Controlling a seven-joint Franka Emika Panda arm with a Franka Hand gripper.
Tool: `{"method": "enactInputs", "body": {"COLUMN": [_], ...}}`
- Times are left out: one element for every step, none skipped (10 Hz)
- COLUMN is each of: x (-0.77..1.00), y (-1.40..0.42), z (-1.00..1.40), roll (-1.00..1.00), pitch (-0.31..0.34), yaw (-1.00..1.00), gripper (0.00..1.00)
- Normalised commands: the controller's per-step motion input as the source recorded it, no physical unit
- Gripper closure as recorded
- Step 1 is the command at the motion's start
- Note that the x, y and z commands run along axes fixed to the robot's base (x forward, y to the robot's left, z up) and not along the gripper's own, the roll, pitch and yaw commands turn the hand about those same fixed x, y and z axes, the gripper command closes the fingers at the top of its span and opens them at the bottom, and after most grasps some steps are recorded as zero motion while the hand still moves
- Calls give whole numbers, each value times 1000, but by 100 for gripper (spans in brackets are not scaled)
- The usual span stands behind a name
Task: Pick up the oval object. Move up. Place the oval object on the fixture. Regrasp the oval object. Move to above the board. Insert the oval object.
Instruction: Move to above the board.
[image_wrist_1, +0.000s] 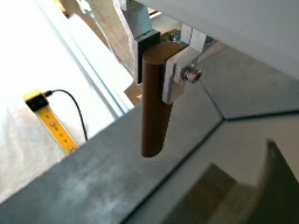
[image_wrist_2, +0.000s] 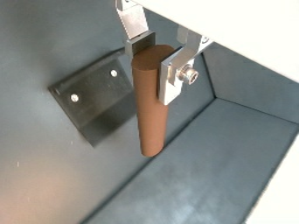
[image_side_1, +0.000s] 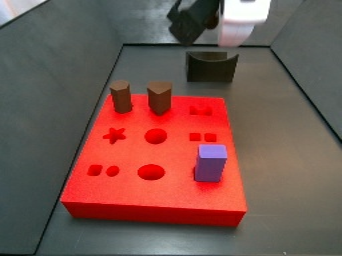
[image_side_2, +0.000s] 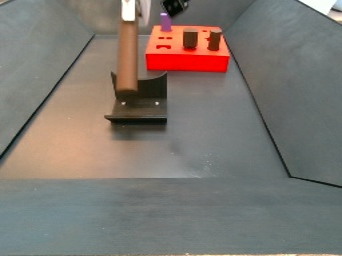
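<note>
The gripper (image_wrist_2: 156, 54), with flat silver fingers (image_wrist_2: 179, 72) and dark pads, is clamped on the upper end of the long, slender, dark-brown oval object (image_wrist_2: 149, 105), which hangs straight down from it. In both wrist views the peg's rounded top sits between the plates and its lower end is free, touching nothing (image_wrist_1: 153, 101).

In a side view, the oval object (image_side_2: 126, 62) stands upright at the upper left of the frame, held above the fixture (image_side_2: 139, 104), a small dark grey L-shaped bracket on a base plate resting on the grey surface (image_side_2: 160, 160). Whether the peg's lower end touches the bracket cannot be told from there. In a wrist view the fixture (image_wrist_2: 93, 98) lies just beside the peg, toward the left of the frame.

The large flat red board (image_side_1: 156, 160) with shaped cut-outs fills the middle of a side view. Two short brown pegs (image_side_1: 122, 96) stand in its far left area, and a purple block (image_side_1: 210, 163) stands near its lower right corner. The fixture (image_side_1: 210, 67) sits beyond the board, at the top centre, under the arm's white and black wrist. In the remaining side view the board (image_side_2: 187, 52) lies well apart from the fixture, at the top centre.
</note>
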Motion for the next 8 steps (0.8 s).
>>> {"method": "enactInputs", "body": {"x": [100, 94, 87, 79, 72, 62, 42, 29], "y": [154, 144, 133, 117, 102, 82, 45, 17], "z": [1000, 1000, 1000, 1000, 1000, 960, 720, 545], "roll": [13, -1, -10, -23, -29, -31, -34, -35], "pitch": [-31, -12, 9, 39, 64, 90, 123, 148], "yaw": [14, -7, -23, -34, -34, -29, -13, 3], "gripper": [100, 100, 100, 100, 100, 100, 100, 100]}}
